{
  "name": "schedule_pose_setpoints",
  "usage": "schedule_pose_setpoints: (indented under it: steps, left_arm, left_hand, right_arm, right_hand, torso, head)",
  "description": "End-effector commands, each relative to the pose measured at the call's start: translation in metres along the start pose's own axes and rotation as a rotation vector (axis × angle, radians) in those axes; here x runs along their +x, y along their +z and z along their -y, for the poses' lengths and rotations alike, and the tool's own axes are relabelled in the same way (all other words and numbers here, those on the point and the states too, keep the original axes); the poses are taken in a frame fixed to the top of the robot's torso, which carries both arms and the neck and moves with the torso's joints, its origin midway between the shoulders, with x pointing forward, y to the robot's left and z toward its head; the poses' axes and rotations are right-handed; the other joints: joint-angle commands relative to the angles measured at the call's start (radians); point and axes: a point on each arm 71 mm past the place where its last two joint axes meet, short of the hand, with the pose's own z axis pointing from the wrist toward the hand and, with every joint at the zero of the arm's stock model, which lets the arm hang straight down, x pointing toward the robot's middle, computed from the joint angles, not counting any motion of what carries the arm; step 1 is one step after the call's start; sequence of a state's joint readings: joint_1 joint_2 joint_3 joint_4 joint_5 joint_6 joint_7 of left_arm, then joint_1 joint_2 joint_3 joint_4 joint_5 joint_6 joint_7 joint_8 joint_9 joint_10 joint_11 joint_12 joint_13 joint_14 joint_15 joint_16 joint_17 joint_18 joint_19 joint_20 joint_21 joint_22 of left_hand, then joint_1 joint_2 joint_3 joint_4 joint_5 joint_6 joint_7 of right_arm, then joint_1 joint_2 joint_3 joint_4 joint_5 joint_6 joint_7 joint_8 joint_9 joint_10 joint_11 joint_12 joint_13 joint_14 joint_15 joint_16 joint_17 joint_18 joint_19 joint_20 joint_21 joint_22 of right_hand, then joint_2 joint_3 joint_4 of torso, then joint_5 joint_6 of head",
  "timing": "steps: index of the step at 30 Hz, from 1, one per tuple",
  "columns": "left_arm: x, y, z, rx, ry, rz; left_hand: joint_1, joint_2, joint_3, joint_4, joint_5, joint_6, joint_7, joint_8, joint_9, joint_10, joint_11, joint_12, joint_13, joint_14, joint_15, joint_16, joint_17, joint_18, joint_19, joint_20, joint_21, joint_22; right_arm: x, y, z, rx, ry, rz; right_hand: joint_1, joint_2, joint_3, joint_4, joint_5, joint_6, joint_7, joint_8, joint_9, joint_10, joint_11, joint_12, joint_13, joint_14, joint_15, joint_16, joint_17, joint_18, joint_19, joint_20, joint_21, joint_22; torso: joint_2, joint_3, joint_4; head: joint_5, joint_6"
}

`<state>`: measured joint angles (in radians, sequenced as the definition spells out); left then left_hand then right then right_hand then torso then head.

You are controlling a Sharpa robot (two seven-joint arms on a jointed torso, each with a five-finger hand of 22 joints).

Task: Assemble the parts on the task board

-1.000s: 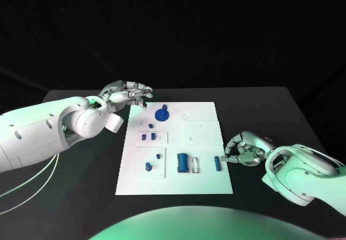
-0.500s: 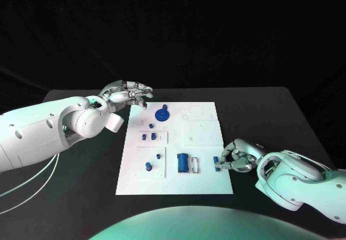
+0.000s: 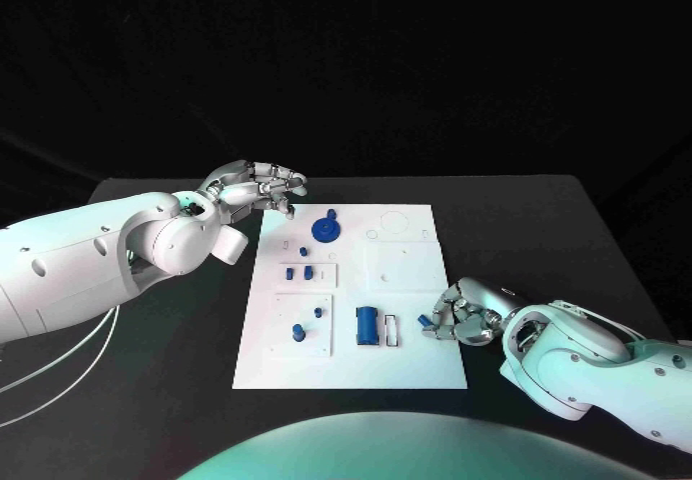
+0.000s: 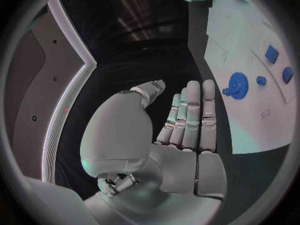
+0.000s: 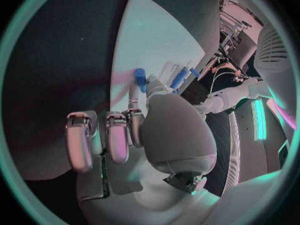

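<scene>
Board [image 3: 404,275], white, one, mid-table; no writing legible. Gear [image 3: 326,230], one, at its 11 o'clock. Peg [image 3: 428,322], one, at 4 o'clock, pinched by right hand [image 3: 459,318]. Left hand [image 3: 260,186] held nothing, fingers apart.

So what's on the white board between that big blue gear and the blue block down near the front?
In the head view, between the gear and the block, nothing sits on the task board; small blue pieces sit further left.

No words, labels, brand marks or numbers can be read anywhere: the flat white plastic task board [image 3: 411,260] carries only faint outlines, and the small blue parts [image 3: 369,325] are unmarked.
</scene>
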<state>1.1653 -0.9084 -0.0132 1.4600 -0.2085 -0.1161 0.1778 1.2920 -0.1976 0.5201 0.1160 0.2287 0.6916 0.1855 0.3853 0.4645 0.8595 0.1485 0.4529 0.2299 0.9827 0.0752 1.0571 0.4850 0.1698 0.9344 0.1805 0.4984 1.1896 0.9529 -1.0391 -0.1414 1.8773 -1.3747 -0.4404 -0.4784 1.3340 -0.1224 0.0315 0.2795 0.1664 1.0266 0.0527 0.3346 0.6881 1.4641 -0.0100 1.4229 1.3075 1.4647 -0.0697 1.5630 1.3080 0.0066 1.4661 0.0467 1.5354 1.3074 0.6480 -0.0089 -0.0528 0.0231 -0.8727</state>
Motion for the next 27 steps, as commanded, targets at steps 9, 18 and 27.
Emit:
schedule_pose_setpoints:
  steps: [9, 18, 27]
  left_arm:
    - [0.002, 0.000, 0.001, 0.010, -0.005, -0.014]
    - [0.001, -0.001, 0.001, 0.010, -0.004, -0.014]
    - [0.002, 0.000, 0.001, 0.009, -0.004, -0.015]
  left_hand:
    - [-0.001, 0.002, -0.003, 0.005, 0.005, -0.007, 0.023, 0.003, -0.001, -0.004, -0.001, 0.004, -0.001, -0.005, 0.002, -0.003, 0.001, 0.011, -0.002, 0.003, -0.004, -0.001]
    - [0.001, 0.003, -0.004, 0.005, 0.005, -0.009, 0.023, 0.005, -0.002, -0.005, -0.001, 0.005, -0.002, -0.006, 0.002, -0.002, 0.002, 0.011, -0.002, 0.003, -0.004, -0.002]
    - [0.001, 0.003, -0.004, 0.005, 0.005, -0.009, 0.023, 0.005, -0.002, -0.005, -0.001, 0.005, -0.002, -0.006, 0.002, -0.002, 0.002, 0.011, -0.002, 0.003, -0.004, -0.002]
  right_arm:
    - [0.017, 0.004, 0.000, 0.019, -0.075, -0.073]
    - [0.017, 0.001, -0.005, 0.007, -0.099, -0.061]
    - [0.004, -0.001, -0.017, -0.022, -0.099, -0.016]
  right_hand:
    - [0.062, -0.005, 0.039, -0.006, 0.052, 0.017, -0.002, -0.015, -0.034, 0.031, -0.010, 0.007, 0.156, 0.106, -0.009, 0.008, 0.263, 0.001, 0.089, -0.012, 0.003, 0.253]
    - [0.115, -0.081, 0.279, -0.016, 0.128, 0.044, -0.002, -0.038, -0.077, 0.028, -0.011, 0.005, 0.156, 0.106, -0.010, 0.008, 0.263, 0.001, 0.090, -0.015, 0.005, 0.254]
    - [0.041, -0.118, 0.451, -0.084, 0.194, 0.051, -0.005, -0.018, -0.064, 0.032, -0.014, 0.008, 0.159, 0.106, -0.012, 0.008, 0.263, -0.002, 0.095, -0.017, 0.014, 0.257]
  torso:
    - [0.000, -0.0001, -0.0019]
    - [-0.001, 0.0003, -0.0026]
    - [-0.001, -0.0002, -0.0019]
  head:
    - [0.003, 0.000]
    - [0.003, 0.000]
    - [0.001, 0.000]
